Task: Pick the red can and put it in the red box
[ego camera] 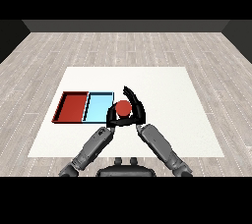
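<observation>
Head view across the white table (167, 90). The red tray (72, 107) and the light blue tray (98, 106) lie side by side, touching along their shared wall, near the table's left edge and about midway between its far and near edges; the red tray is the one closer to that edge. The red can (123, 107) is held just beside the right wall of the light blue tray, toward the table's middle, and lies outside both trays. The right hand (138, 111) reaches in from the near edge and curls round the can, its fingers arching over the can's far side and its thumb closing from the near side. The left hand (112, 118) sits at the can's near left side, by the near right corner of the light blue tray; it is largely hidden against the right hand and the can, so whether its fingers are apart or together cannot be told. Both grey forearms extend back toward the near edge of the table.
</observation>
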Controlling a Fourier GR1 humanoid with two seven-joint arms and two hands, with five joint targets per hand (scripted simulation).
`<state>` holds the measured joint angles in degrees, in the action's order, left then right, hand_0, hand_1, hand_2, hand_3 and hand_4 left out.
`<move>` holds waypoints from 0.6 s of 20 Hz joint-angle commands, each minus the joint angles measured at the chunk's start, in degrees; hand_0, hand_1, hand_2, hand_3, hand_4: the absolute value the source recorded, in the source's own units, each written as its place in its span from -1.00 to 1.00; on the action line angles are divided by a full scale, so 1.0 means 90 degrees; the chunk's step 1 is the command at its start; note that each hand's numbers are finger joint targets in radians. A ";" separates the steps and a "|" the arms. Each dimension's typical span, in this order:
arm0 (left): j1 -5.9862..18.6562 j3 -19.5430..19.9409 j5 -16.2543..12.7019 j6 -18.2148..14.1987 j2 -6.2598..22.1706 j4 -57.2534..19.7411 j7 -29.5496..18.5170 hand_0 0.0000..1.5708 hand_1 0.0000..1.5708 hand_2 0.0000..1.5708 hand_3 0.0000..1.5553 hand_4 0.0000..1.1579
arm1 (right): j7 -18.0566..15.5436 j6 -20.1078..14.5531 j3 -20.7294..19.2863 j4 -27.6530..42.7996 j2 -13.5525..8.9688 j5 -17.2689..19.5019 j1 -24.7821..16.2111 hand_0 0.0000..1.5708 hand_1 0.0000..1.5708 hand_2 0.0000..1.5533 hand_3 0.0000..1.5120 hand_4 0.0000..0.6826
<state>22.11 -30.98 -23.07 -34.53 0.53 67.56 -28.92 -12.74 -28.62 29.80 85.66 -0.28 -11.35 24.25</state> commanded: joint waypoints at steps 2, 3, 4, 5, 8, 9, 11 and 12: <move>-0.0075 -0.0105 0.0174 -0.0149 -0.0056 0.0329 0.0029 1.00 1.00 1.00 0.91 0.95 | 0.0266 0.0435 -0.0567 0.0024 -0.0189 -0.0046 0.0226 -1.00 -1.00 -1.00 -1.00 -1.00; -0.0426 -0.0092 0.0578 -0.0266 -0.0048 0.0820 0.0531 1.00 1.00 1.00 0.91 0.96 | 0.0387 0.0126 -0.0358 0.0066 0.0028 0.0146 0.0108 -1.00 -1.00 -1.00 -1.00 -1.00; -0.0100 0.0131 0.0451 -0.0080 -0.0056 0.0230 0.0172 1.00 1.00 1.00 0.91 0.96 | 0.0200 -0.0039 -0.0031 0.0049 0.0029 0.0193 -0.0024 -1.00 -1.00 -1.00 -1.00 -1.00; -0.0373 -0.0143 0.0665 -0.0378 -0.0057 0.0874 0.0452 1.00 1.00 1.00 0.90 0.96 | 0.0199 -0.0006 -0.0142 0.0281 0.0029 0.0113 -0.0138 -1.00 -1.00 -1.00 -1.00 -1.00; 0.0125 0.0086 0.0463 -0.0371 -0.0057 0.0579 0.0721 1.00 1.00 1.00 0.89 0.95 | 0.0267 0.0408 -0.0343 0.0659 0.0029 0.0127 -0.0660 -1.00 -1.00 -1.00 -1.00 -1.00; 0.0203 0.0196 0.0174 -0.0250 -0.0058 -0.0048 0.0025 1.00 1.00 1.00 0.89 0.95 | 0.0658 0.0264 -0.0376 0.0792 0.0030 0.0168 -0.0241 -1.00 -1.00 -1.00 -1.00 -1.00; 0.0088 0.0414 0.0516 -0.0136 -0.0055 0.0204 0.0353 1.00 1.00 1.00 0.87 0.95 | 0.0421 0.0614 -0.0718 0.0827 0.0028 0.0172 -0.0459 -1.00 -1.00 -1.00 -1.00 -1.00; 0.0283 0.0489 0.0162 -0.0064 -0.0055 -0.0250 -0.0035 1.00 1.00 0.99 0.88 0.96 | 0.0146 0.0638 -0.0432 0.1319 -0.0137 0.0100 -0.1211 -1.00 -1.00 -1.00 -1.00 -1.00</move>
<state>22.23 -28.46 -19.79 -35.62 0.44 69.30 -26.86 -10.09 -24.91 26.42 92.85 -0.63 -10.08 18.69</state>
